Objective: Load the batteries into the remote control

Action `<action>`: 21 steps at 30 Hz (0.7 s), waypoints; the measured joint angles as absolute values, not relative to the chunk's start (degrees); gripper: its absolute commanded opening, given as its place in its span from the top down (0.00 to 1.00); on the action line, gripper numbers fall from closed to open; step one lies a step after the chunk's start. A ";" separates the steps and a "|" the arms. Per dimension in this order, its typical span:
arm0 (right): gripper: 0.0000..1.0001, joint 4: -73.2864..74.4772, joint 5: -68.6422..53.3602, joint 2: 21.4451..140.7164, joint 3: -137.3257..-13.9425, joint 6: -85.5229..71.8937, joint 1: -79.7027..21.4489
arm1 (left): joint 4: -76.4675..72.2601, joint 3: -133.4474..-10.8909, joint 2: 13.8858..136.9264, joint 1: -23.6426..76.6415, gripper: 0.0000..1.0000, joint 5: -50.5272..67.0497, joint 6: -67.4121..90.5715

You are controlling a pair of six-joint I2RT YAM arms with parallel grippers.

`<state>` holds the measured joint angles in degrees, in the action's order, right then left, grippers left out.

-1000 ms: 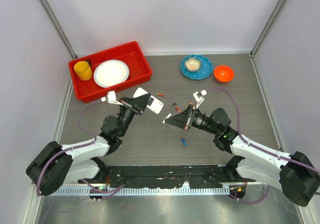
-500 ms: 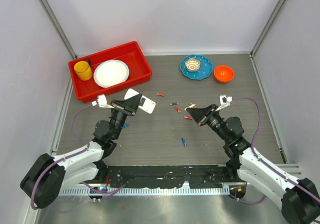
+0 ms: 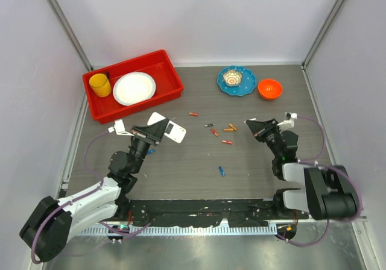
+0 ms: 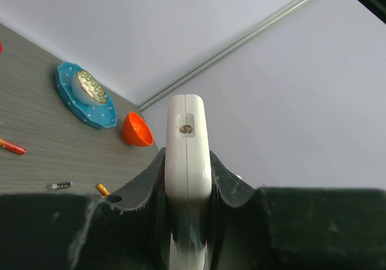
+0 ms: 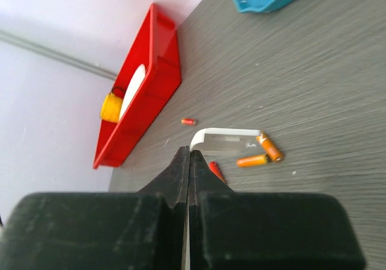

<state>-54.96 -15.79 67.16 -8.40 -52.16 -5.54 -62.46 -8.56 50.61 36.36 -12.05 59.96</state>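
Observation:
The white remote control (image 4: 187, 142) stands on edge between the jaws of my left gripper (image 4: 188, 167), which is shut on it. From above, the remote control (image 3: 170, 127) sticks out to the right of that gripper (image 3: 158, 130), left of centre. Several batteries lie loose mid-table: three red ones (image 3: 193, 114), a dark one (image 3: 208, 125), two orange ones (image 3: 230, 128) and a blue one (image 3: 222, 171). My right gripper (image 3: 253, 127) is right of them. In its wrist view the right gripper (image 5: 189, 152) is shut on a thin white cover piece (image 5: 226, 142), near the orange batteries (image 5: 252, 160).
A red tray (image 3: 172, 80) at the back left holds a yellow cup (image 3: 100, 85) and a white plate (image 3: 134, 88). A blue plate (image 3: 244, 86) with a small bowl and an orange bowl (image 3: 269, 88) sit at the back right. Another blue battery (image 3: 151, 150) lies by the left arm.
Both arms have drawn apart from the table's middle. The left gripper moved left and nearer with the remote; the right gripper swung far to the right with the cover piece.

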 measured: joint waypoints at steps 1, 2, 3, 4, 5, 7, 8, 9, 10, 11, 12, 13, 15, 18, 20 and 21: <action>0.99 -58.17 -16.86 70.54 -8.36 -53.49 -3.81 | -62.17 -8.49 50.06 36.36 1.00 -11.90 60.10; 0.99 -60.99 -17.67 73.82 -8.36 -54.89 -2.59 | -61.95 -8.36 49.54 36.36 1.00 -11.73 60.25; 0.99 -63.61 -18.41 77.10 -8.25 -56.47 -1.58 | -61.84 -8.19 49.10 36.36 1.00 -11.49 60.53; 0.99 -65.76 -19.11 80.14 -8.03 -58.02 -0.64 | -61.82 -8.01 48.80 36.36 1.00 -11.29 60.77; 0.99 -67.51 -19.79 82.72 -7.84 -59.22 0.08 | -61.78 -7.90 48.64 36.36 1.00 -11.16 60.97; 0.99 -69.58 -20.45 87.55 -7.49 -61.21 0.78 | -61.63 -7.62 48.36 36.36 1.00 -10.85 61.21; 0.99 -70.17 -20.58 89.45 -7.29 -61.87 0.97 | -61.43 -7.53 48.25 36.36 1.00 -10.70 61.32; 0.99 -70.59 -20.64 91.18 -7.05 -62.41 1.13 | -61.30 -7.42 48.18 36.36 1.00 -10.66 61.39; 0.99 -70.91 -20.69 92.60 -6.81 -62.87 1.23 | -61.12 -7.29 48.07 36.36 1.00 -10.48 61.43; 0.99 -71.29 -20.71 93.62 -6.66 -63.09 1.26 | -60.88 -7.20 47.99 36.36 1.00 -10.44 61.47; 0.99 -71.53 -20.73 94.61 -6.57 -63.26 1.26 | -60.71 -7.14 47.94 36.36 1.00 -10.41 61.52; 0.99 -71.66 -20.73 95.35 -6.52 -63.40 1.26 | -60.49 -7.14 47.88 36.36 1.00 -10.39 61.54; 0.99 -72.42 -20.75 96.05 -6.48 -63.57 1.23 | -60.29 -7.14 47.81 36.36 1.00 -10.35 61.54; 0.99 -72.95 -20.95 96.40 -6.35 -63.57 1.23 | -60.10 -7.14 47.72 36.36 1.00 -10.35 61.54; 0.99 -73.36 -20.99 96.40 -5.98 -63.55 1.26 | -60.12 -7.14 47.75 36.36 1.00 -10.35 61.54; 0.99 -73.71 -21.15 96.40 -5.65 -63.55 1.26 | -60.12 -7.14 47.75 36.36 1.00 -10.35 61.54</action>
<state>-73.71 -21.15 96.40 -5.65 -63.55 1.26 -60.12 -7.14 47.75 36.36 -10.35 61.54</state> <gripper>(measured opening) 0.026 0.260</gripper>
